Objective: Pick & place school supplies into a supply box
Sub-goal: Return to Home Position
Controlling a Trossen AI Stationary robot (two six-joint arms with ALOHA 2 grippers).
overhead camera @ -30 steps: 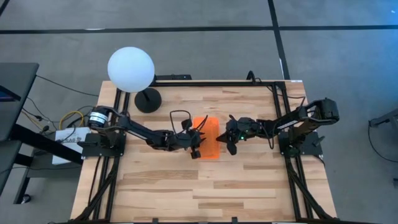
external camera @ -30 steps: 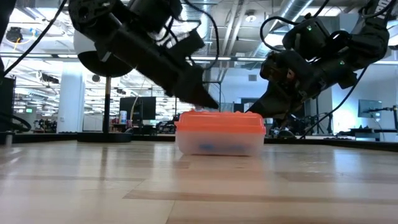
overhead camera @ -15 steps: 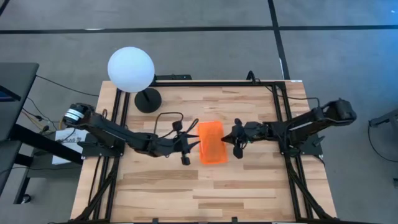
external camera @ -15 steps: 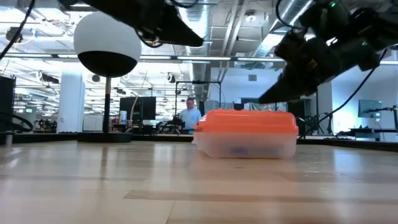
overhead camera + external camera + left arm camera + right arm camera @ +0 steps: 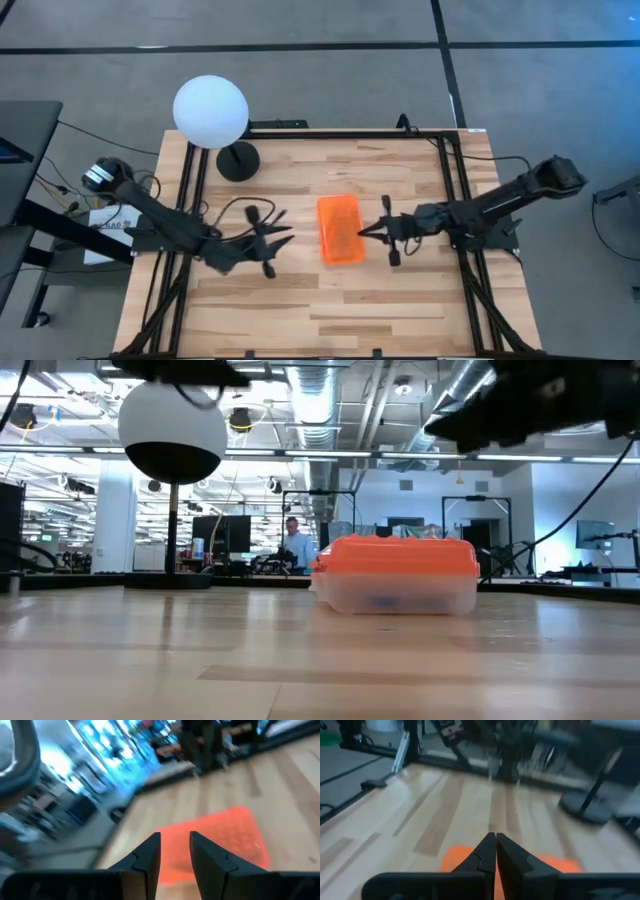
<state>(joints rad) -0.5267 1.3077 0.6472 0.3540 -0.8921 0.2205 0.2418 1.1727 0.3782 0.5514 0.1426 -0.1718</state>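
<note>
The supply box (image 5: 339,229), a clear tray under a closed orange lid, rests flat on its bottom at the table's middle (image 5: 395,575). Of the school supplies only a dim blue shape (image 5: 384,600) shows through the clear wall. My left gripper (image 5: 285,237) hangs open to the left of the box, clear of it, with the lid (image 5: 220,835) ahead of its fingers (image 5: 175,840). My right gripper (image 5: 362,233) is shut, raised just off the box's right side; its closed tips (image 5: 495,840) point over the lid (image 5: 555,862).
A white globe lamp (image 5: 210,112) on a black round base (image 5: 238,160) stands at the far left corner. Black frame rails (image 5: 448,170) run along the table's sides. Bare wood lies near the front edge (image 5: 320,320). A person (image 5: 295,542) stands far off in the room.
Both grippers have pulled away from the box and risen, the left toward the table's left edge, the right toward the right edge, each rolling its wrist. Early in that second the box slid a little toward the right; it now lies still with its lid on.
</note>
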